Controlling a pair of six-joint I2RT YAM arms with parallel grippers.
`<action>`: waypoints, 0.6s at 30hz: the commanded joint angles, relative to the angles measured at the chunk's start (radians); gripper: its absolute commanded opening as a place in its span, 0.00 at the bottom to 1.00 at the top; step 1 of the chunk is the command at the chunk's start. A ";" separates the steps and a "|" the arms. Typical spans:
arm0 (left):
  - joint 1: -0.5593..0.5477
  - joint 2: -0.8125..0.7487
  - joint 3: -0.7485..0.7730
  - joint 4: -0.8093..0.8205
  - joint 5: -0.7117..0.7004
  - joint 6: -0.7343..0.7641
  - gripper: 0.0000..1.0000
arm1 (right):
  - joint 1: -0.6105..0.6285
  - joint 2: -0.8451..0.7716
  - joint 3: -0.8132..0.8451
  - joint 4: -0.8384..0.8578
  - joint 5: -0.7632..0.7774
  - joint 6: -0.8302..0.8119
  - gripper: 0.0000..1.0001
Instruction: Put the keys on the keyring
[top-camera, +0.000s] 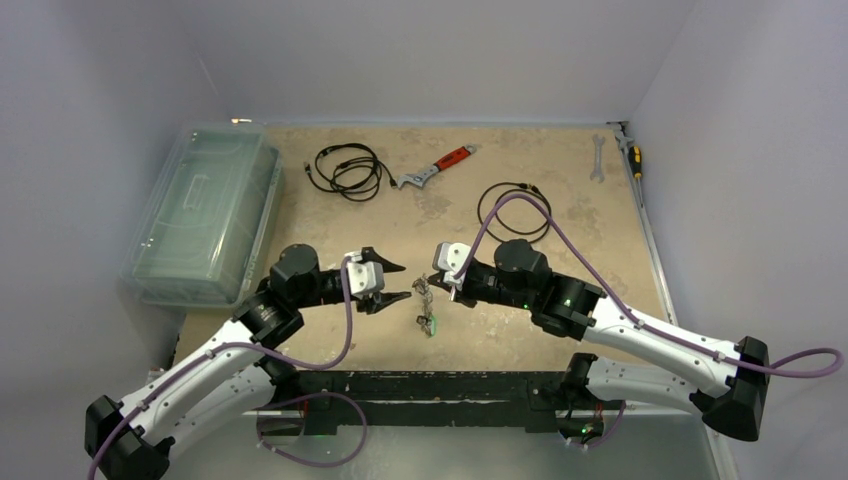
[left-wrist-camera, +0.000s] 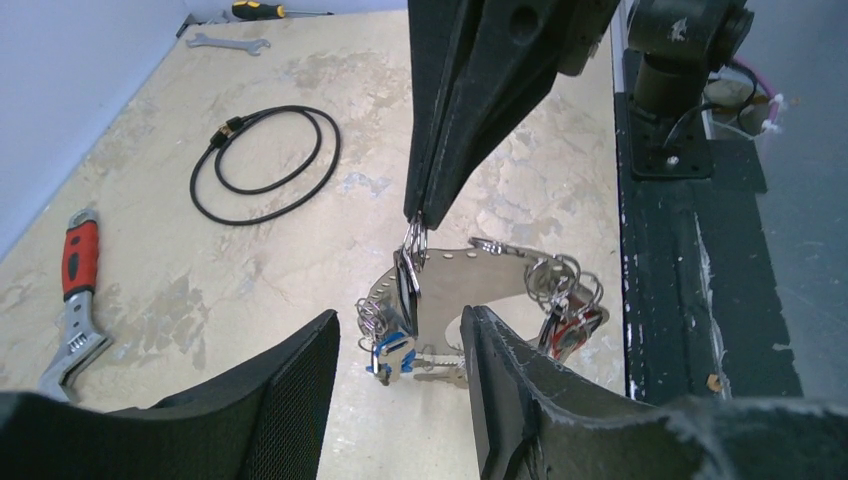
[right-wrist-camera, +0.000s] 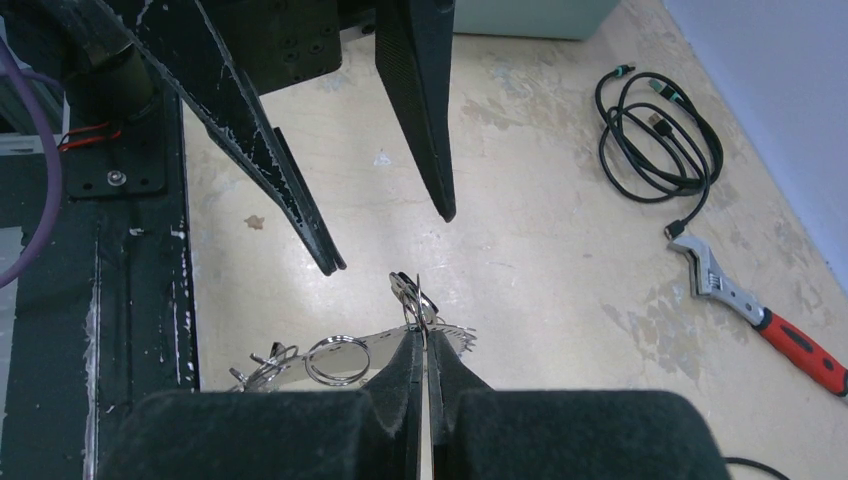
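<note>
Pinching a small split ring (left-wrist-camera: 415, 237) at the top of the keyring (left-wrist-camera: 470, 268), the right hand (right-wrist-camera: 424, 342) is fully closed, fingertips together. The left hand (left-wrist-camera: 402, 320) stands partly open just beside it, holding nothing, one finger on either side of the bunch without clear contact. The keyring hangs from that pinch between both hands, close to the dark front edge of the surface (top-camera: 600, 240). Whether its lower part rests there I cannot tell.

The keys (left-wrist-camera: 392, 350) crowd the hoop in clusters. A blue head and a red tag show, but their number is unreadable.

Farther back lie two coiled leads, the left cable (top-camera: 345, 170) and the right cable (top-camera: 515, 205), and one red-handled wrench (top-camera: 440, 167). One spanner (top-camera: 597, 157) and one screwdriver (top-camera: 632, 155) lie by the right wall, and one clear bin (top-camera: 205, 215) overhangs the left edge. A wide stretch of surface separates the hands from these things.
</note>
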 joint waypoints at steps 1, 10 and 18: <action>-0.007 -0.011 -0.019 0.098 0.025 0.069 0.48 | 0.004 -0.030 0.046 0.050 -0.033 0.002 0.00; -0.032 0.023 -0.035 0.130 -0.005 0.085 0.41 | 0.004 -0.036 0.040 0.062 -0.059 0.005 0.00; -0.044 0.048 -0.038 0.140 -0.006 0.081 0.34 | 0.004 -0.038 0.040 0.069 -0.075 0.009 0.00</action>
